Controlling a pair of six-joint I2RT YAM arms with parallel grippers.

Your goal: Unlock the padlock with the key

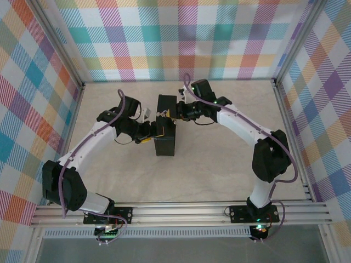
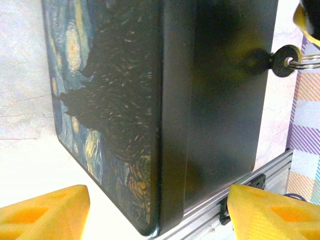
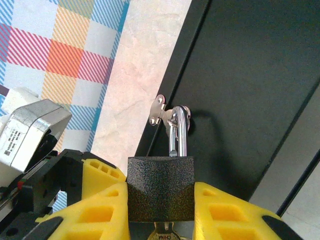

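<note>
Pinching one black padlock (image 3: 160, 187) is the right gripper (image 3: 161, 202); one key (image 3: 165, 231) pokes from its underside, stamped CHINA; the left gripper (image 2: 157, 214) stands spread astride one painted box (image 2: 115, 100).

Tin box (image 1: 164, 143): stands mid-table; narrow sides black (image 2: 210, 100), one broad face painted with blue and yellow swirls.
Table (image 1: 219, 181): pale, faintly marbled surface.
Walls (image 1: 181, 38): multicoloured plaid panels on three sides.
Frame rails (image 1: 181, 211): aluminium profiles along the near edge; uprights at the back corners.
</note>
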